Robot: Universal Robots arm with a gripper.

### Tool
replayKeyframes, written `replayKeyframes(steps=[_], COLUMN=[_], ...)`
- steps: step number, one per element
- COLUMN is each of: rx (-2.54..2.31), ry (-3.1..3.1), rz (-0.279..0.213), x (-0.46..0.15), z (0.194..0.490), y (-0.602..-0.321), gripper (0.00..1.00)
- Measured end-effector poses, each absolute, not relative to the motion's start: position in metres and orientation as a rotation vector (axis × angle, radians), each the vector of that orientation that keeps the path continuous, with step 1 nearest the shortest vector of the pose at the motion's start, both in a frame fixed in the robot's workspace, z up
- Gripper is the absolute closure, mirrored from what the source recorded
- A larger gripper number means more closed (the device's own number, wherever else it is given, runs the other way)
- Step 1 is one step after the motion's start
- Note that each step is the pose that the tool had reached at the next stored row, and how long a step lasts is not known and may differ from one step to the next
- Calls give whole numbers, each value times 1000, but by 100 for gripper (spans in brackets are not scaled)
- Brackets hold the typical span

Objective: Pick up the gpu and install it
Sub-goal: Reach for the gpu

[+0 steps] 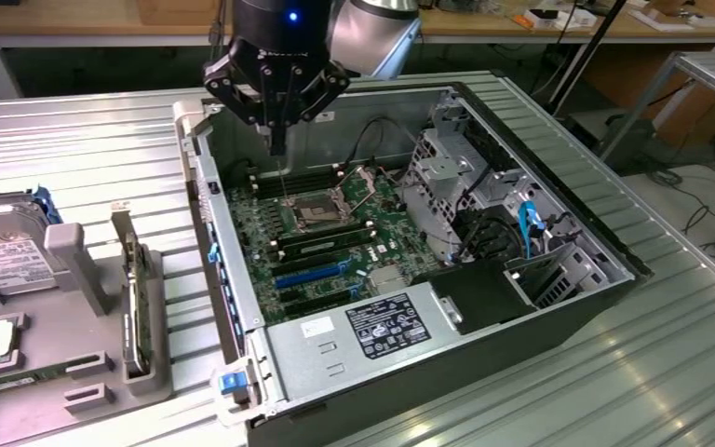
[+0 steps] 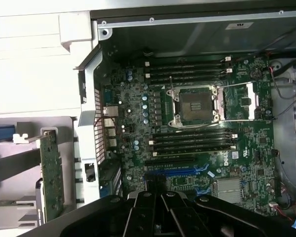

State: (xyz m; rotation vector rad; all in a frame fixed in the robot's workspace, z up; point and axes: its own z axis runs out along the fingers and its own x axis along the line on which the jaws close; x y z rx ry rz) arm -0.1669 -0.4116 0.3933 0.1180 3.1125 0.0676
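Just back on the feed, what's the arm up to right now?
The arm's claw hangs shut and empty above the open computer case, over the motherboard near the processor socket. The gpu stands on edge in a grey holder outside the case, on the exterior view's left, untouched and not yet picked up.

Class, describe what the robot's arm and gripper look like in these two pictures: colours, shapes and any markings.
The arm has a rounded silver-grey housing and a black wrist section bearing a small blue light. The gripper is black, with angular linkage bars tapering to a narrow dark tip.
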Motion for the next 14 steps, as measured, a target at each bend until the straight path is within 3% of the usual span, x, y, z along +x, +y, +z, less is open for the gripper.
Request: replayKeyframes(steps=[14], rx=[118], ry=[3113], rz=[68], x=[-184], z=[393], y=[-422], gripper=[89])
